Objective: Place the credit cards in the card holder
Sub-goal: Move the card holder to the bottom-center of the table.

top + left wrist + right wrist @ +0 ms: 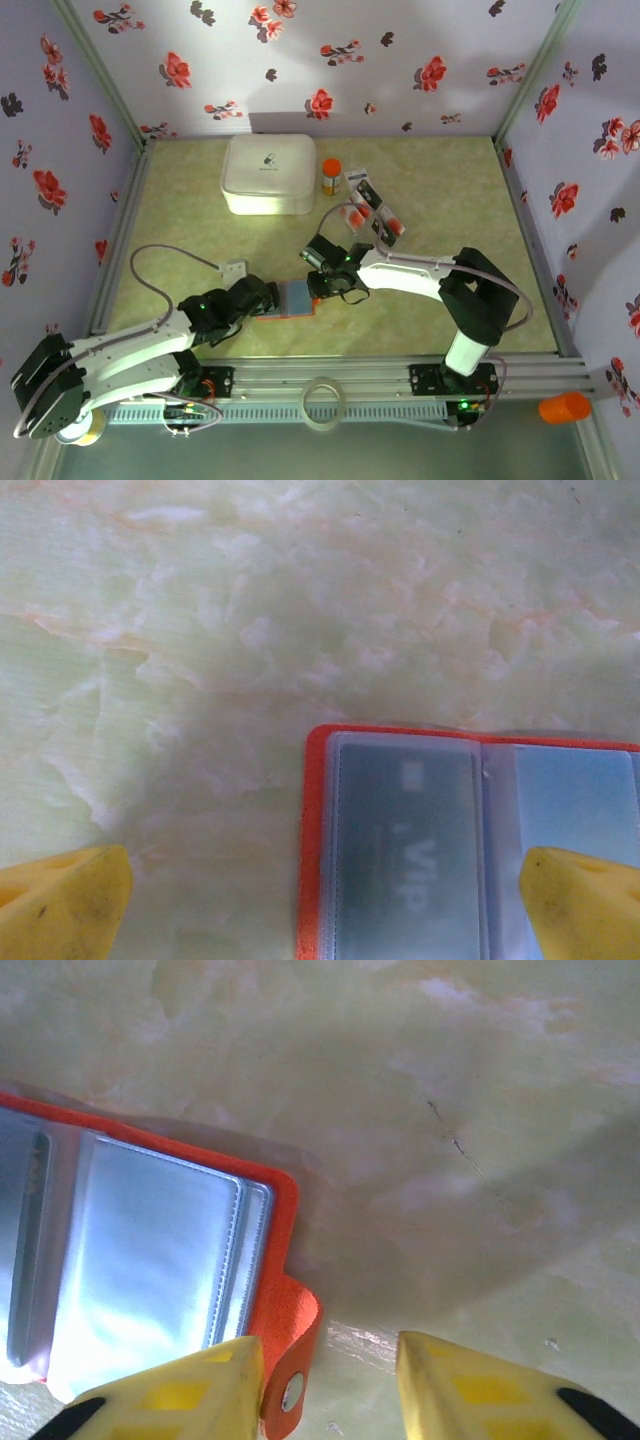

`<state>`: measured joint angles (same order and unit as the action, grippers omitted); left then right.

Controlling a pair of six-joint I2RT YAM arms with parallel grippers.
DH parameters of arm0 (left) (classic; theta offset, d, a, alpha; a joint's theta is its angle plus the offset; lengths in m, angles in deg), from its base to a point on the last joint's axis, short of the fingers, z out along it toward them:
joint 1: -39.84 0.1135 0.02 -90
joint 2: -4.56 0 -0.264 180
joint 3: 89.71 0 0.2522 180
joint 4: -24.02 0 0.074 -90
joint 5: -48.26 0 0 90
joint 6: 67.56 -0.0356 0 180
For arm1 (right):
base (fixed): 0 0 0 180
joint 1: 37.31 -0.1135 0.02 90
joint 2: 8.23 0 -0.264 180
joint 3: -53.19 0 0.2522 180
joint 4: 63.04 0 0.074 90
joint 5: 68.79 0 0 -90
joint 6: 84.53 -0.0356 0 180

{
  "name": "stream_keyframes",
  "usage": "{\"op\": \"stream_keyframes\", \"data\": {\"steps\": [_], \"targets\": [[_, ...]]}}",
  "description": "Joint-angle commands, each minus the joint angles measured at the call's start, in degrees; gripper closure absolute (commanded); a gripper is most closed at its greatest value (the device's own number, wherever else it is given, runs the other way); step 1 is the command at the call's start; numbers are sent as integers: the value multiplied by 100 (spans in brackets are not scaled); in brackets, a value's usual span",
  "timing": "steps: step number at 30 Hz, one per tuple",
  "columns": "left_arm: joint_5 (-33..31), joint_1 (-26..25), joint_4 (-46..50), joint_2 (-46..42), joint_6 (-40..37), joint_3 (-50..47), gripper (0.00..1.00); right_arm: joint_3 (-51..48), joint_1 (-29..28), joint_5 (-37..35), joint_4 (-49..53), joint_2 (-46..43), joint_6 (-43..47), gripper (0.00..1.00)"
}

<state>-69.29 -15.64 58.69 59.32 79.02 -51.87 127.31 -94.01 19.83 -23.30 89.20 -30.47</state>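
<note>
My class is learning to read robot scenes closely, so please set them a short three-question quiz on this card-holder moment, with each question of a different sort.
1. True or false: the card holder lies open, with a card already in one sleeve.
2. Multiple choice: the print on that card reads A) VISA, B) VIP, C) BANK.
3. Fill in: between the fingers of the right gripper lies the holder's ____.

Key: 1 true; 2 B; 3 snap tab.
</note>
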Motion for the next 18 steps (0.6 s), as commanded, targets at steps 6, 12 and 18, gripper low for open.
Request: {"op": "stream_keyframes", "data": {"steps": [6, 12, 18], "targets": [[41, 40, -189, 134, -155, 167, 0, -185, 42, -108, -121, -70, 9, 88], [60, 38, -210, 156, -155, 159, 0, -363, 89, -81, -213, -172, -45, 100], [76, 38, -214, 146, -164, 159, 0, -562, 150, -133, -199, -404, -45, 100]]}}
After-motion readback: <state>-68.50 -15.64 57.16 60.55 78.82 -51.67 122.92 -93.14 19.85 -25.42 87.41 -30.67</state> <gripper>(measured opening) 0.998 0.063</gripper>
